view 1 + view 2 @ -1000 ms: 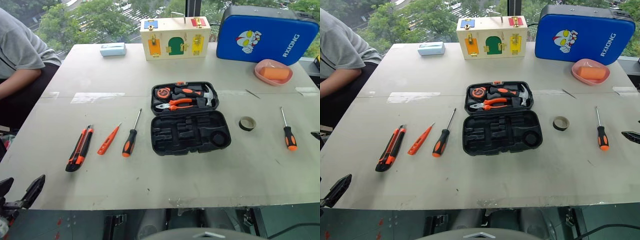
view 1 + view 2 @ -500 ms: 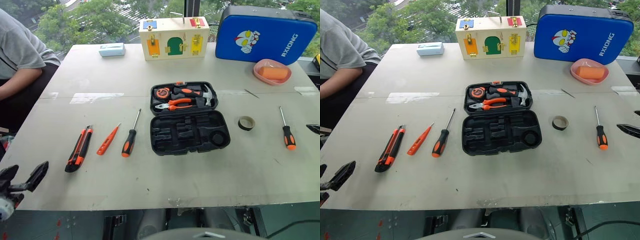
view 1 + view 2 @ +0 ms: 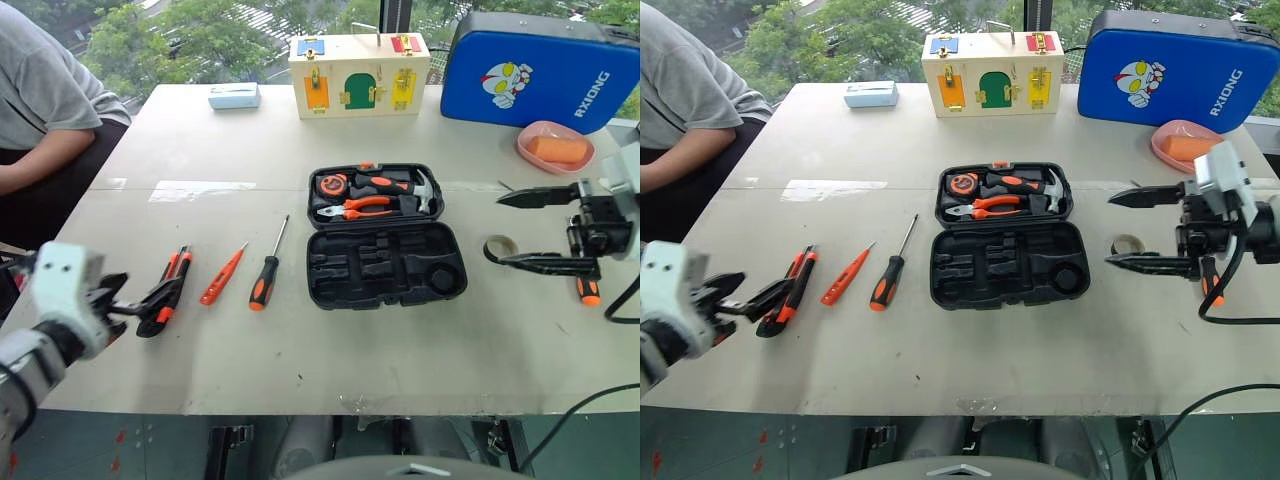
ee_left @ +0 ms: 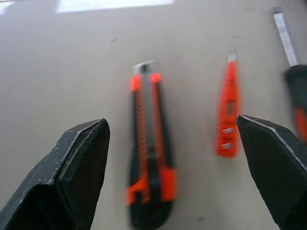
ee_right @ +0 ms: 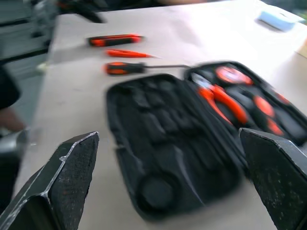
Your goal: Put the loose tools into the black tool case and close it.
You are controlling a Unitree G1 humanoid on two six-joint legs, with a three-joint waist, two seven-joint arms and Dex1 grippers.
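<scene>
From the left eye, the black case lies open in the middle of the table. Its far half holds pliers, a hammer and a tape measure. Its near half has bare slots. To the left of the case lie a screwdriver, then a slim orange tester, then the knife. The left gripper hangs just beside the knife, its fingers wide and holding nothing. On the right, the right gripper points toward the case with fingers wide, also holding nothing. The tape roll sits by its lower finger. The second screwdriver pokes out from behind that gripper.

From the right eye, a blue case, a wooden lock box and a pink dish stand at the far edge. A person in a grey shirt sits at the left side.

From the left wrist, the two wide fingers frame the knife, with the tester next to it.

From the right wrist, the wide fingers frame the open case, blurred. The knife, tester and screwdriver lie beyond it.
</scene>
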